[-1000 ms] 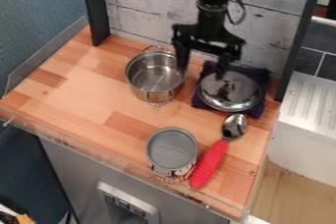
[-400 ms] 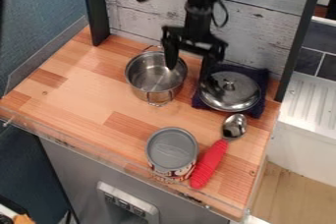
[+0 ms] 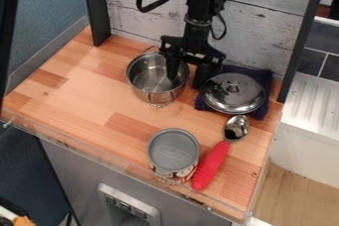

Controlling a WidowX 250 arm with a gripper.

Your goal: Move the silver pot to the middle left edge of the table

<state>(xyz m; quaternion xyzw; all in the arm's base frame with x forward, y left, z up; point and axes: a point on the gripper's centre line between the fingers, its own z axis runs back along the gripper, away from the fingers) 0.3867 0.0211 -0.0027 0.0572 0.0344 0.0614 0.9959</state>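
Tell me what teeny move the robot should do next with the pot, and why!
Probably the gripper should close gently: its fingers are apart, one reaching inside the silver pot and the other outside, so closing would likely pinch the pot's wall.

A light-brown wooden desk of butcher-block planks, edged at the front with a clear strip, carries kitchenware. Toward the back, past the middle, a round silver metal pot with wire loop handles sits upright. A dark navy cloth lies near the back right corner, to the right of the pot. Near the front edge, an upright cylindrical can with a grey top and printed side stands just beside a spoon with a silver metal bowl and ridged red handle, set diagonally, its bowl toward the cloth.
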